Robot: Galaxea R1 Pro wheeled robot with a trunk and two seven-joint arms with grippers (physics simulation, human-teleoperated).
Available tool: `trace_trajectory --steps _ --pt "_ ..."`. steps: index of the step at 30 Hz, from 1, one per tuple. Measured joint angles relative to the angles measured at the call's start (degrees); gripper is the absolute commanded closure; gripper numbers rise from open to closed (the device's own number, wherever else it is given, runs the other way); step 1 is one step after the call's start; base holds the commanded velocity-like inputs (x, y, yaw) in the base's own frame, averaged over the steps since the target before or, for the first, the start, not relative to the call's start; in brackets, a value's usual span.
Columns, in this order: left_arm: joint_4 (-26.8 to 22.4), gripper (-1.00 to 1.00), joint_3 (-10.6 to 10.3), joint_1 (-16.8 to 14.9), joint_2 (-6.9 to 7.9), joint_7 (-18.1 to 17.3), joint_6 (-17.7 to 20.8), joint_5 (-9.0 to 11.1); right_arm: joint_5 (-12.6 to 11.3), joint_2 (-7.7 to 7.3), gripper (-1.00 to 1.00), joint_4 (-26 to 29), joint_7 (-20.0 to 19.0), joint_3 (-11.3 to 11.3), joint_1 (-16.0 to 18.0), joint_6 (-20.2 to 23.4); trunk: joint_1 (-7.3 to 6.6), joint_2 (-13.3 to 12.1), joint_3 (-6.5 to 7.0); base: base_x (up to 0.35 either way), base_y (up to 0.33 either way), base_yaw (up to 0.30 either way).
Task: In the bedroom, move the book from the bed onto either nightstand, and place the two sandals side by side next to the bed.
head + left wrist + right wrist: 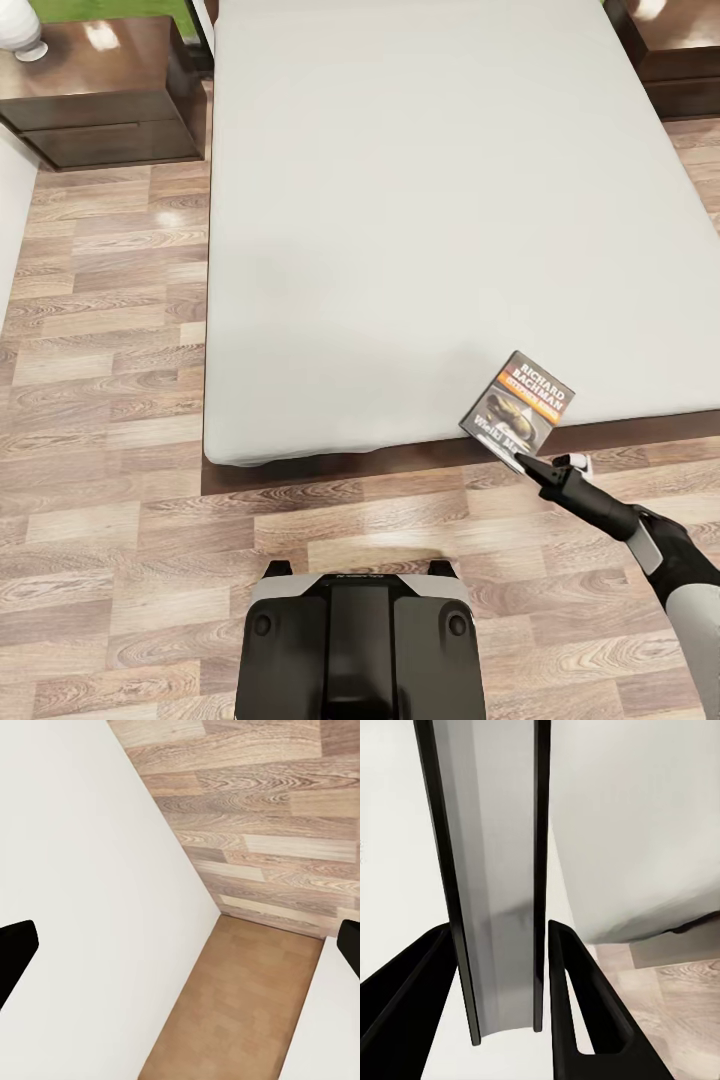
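The book (517, 403), dark with an orange band and white lettering, is around the middle of the bed's near edge, tilted and overhanging the mattress edge. My right gripper (522, 460) reaches up from the lower right and is shut on the book's near edge. In the right wrist view the book (495, 870) is seen edge-on, with a black finger (577, 1005) pressed against each cover and my right gripper (499, 928) around it. My left gripper (180, 952) is open, its fingertips far apart over a white wall and plank floor. The sandals are out of view.
One dark-brown nightstand (100, 90) stands at the bed's far left with a white vase (20, 30) on it. Another nightstand (680, 50) is at the far right. Wood-plank floor (100, 400) runs along the bed's left side and foot. My base (360, 640) faces the foot.
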State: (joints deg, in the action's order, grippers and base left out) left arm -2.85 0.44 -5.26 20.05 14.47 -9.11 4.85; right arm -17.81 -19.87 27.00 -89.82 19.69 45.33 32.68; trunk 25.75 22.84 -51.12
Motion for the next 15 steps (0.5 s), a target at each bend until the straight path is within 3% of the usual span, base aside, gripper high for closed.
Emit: trace_trajectory --steps 15 --pt "0.00 -1.00 0.00 0.00 -0.08 0.06 -0.06 0.05 0.06 0.33 1.00 1.13 0.00 -0.04 0.00 2.36 0.00 0.00 0.00 0.000 0.000 0.000"
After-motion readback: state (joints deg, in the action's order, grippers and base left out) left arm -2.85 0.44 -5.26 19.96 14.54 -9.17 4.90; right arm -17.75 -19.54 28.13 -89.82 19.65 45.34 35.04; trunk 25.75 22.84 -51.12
